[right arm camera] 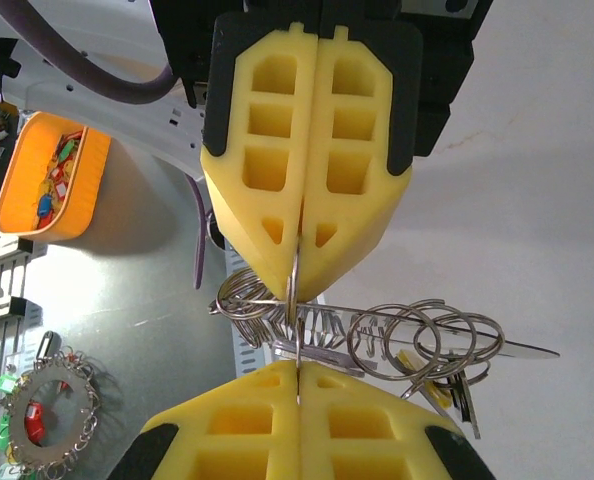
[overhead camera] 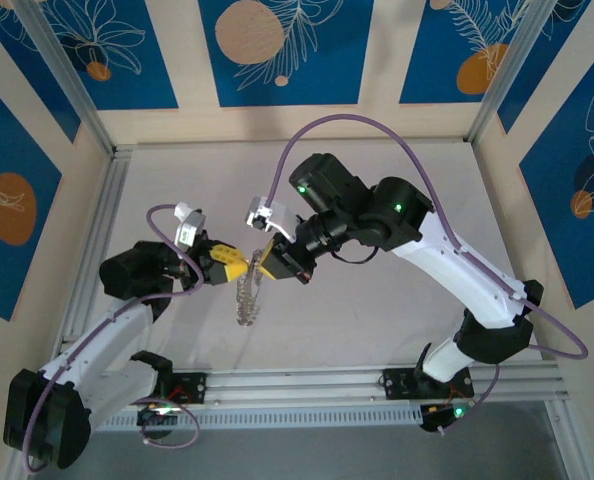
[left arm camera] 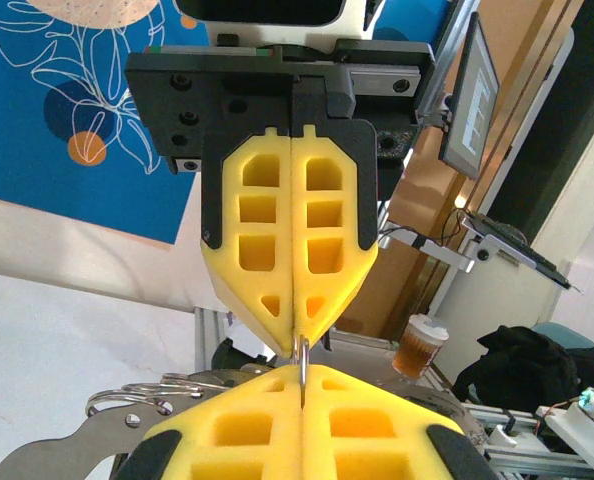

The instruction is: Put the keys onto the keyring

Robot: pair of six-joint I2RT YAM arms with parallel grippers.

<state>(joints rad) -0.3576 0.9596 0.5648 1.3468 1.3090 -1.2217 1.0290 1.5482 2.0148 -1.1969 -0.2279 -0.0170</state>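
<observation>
Plainly, the left gripper [left arm camera: 302,372] and the right gripper [right arm camera: 297,366] meet tip to tip, both pinched fully closed, each on its own one of two linked thin rings of the keyring [right arm camera: 252,300] (seen edge-on in the right wrist view), whose bunch of loops and the keys [right arm camera: 427,370] hang just beside the closed tips. Bare table [overhead camera: 197,170] lies open on every side beneath them, its railed edges [overhead camera: 95,240] well apart from both grippers. Off past the left gripper sits an orange tray [right arm camera: 32,222] holding small coloured pieces.

Orange plastic tub [right arm camera: 52,175] w/ small coloured tags, upper left of right wrist view. Clear plastic cup of brown drink [left arm camera: 418,350] lower right of left wrist view, flat monitor [left arm camera: 474,100] upper right. Blue leaf-print wall panels [overhead camera: 277,50] across top of overhead view.
</observation>
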